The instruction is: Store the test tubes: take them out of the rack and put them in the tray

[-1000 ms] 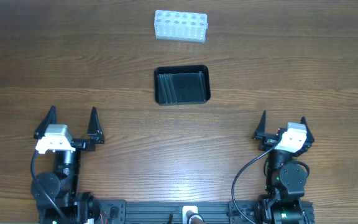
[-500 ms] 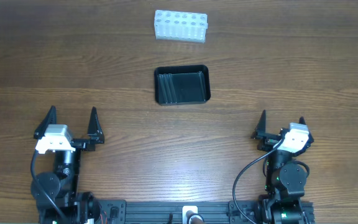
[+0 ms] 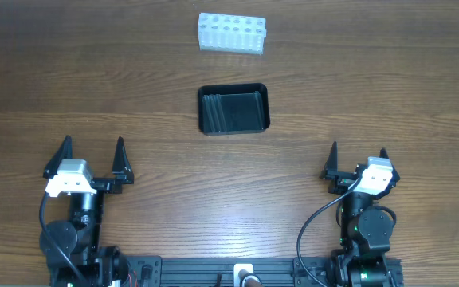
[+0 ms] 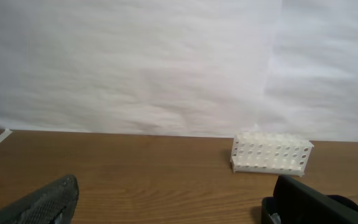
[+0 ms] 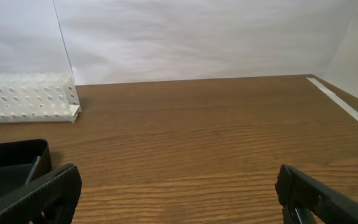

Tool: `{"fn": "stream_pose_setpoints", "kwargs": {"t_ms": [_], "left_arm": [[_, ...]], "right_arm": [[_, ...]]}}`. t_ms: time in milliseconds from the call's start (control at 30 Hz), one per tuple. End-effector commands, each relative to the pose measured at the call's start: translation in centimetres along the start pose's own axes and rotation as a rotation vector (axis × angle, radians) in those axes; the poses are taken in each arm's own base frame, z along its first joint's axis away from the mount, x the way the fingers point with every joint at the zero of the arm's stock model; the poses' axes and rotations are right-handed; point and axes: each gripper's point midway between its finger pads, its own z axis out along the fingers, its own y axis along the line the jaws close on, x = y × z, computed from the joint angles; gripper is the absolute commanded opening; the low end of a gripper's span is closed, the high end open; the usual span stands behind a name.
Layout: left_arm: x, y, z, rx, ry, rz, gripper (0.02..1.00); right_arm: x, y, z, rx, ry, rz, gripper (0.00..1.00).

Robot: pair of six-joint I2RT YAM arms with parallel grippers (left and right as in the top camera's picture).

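White rack [image 3: 231, 33] stands just beyond black tray [image 3: 233, 110], likely for short transfers | left gripper [image 3: 93, 142] and right gripper [image 3: 358, 150] sit well short of both, jaws spread, seemingly ready to reach

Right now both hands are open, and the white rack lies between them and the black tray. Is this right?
No. In the top view the black tray lies between the white rack and the open left hand and right hand.

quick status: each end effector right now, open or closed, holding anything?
Left end effector: open, holding nothing.
Right end effector: open, holding nothing.
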Motion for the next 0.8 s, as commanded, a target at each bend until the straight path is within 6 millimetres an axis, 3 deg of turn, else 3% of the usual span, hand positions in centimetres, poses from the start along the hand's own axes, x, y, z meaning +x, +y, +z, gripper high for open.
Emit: {"fn": "stream_pose_setpoints", "kwargs": {"t_ms": [33, 800], "left_arm": [[0.07, -0.08, -0.02, 0.007, -0.005, 0.015, 0.998], [0.07, -0.08, -0.02, 0.007, -0.005, 0.015, 0.998]], "right_arm": [[0.53, 0.36, 0.06, -0.018, 0.016, -0.012, 0.991], [0.62, 0.37, 0.09, -0.018, 0.02, -0.012, 0.993]]}}
